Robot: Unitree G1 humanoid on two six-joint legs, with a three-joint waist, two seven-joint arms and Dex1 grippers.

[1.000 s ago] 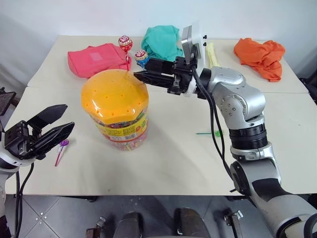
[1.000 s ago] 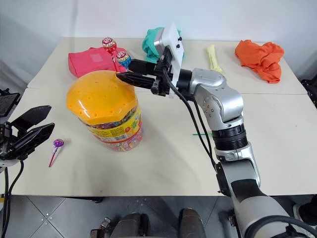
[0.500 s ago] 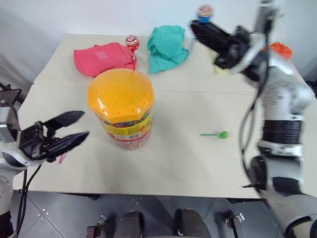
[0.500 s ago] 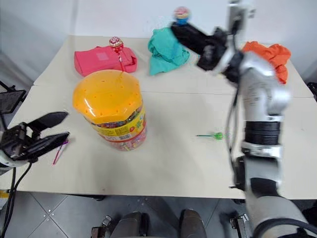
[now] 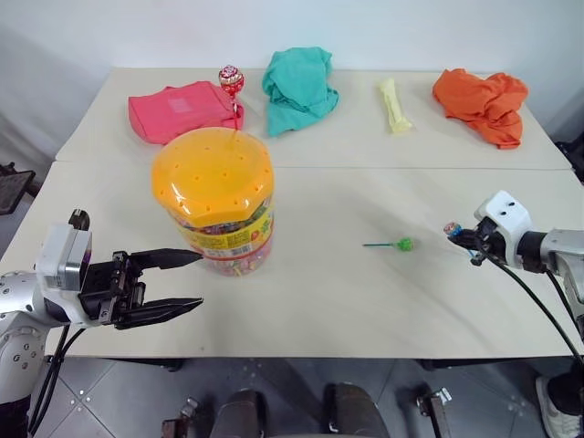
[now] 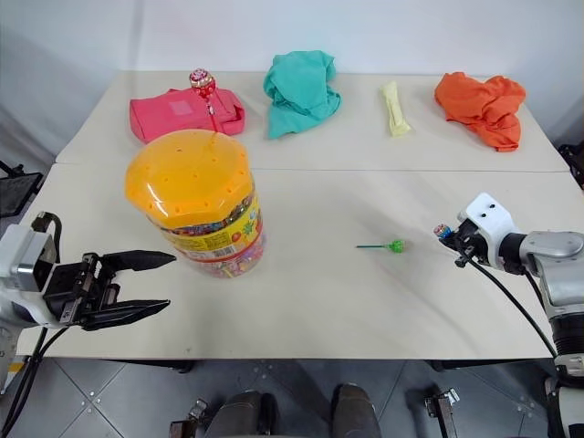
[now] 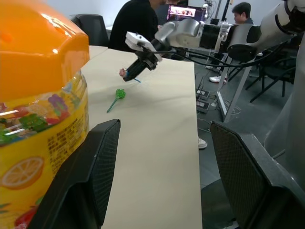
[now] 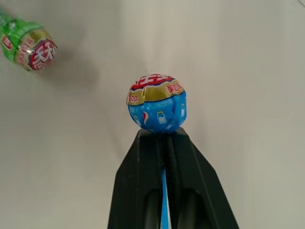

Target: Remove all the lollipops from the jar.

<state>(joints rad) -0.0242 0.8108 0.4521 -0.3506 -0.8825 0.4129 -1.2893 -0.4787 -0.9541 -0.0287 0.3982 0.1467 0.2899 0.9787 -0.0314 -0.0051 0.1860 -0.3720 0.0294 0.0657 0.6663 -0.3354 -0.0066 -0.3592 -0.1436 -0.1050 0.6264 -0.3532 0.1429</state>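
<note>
Step in hand: setting down an extracted lollipop.

- Right hand: clenched on the stick of the blue lollipop, head just past the fingertips; low over the desk at its right side, near the green lollipop lying there. Next move, by judgement: lower, release the stick so the sweet rests on the desk, then return to the jar.
- Left hand: released, fingers spread and grasping nothing, level, just beside the jar's lower wall, not touching as far as can be told.
- Jar: upright, left of desk centre; domed orange lid with holes is on. Inside, a mass of colourful wrapped sweets shows through the clear wall and label band.
- Red lollipop: stands upright with its stick in a hole at the lid's far edge; still to be removed.
- Purple lollipop: place cannot be told.
- Other items along the far edge: pink cloth, teal cloth, pale yellow bar, orange cloth.
</note>
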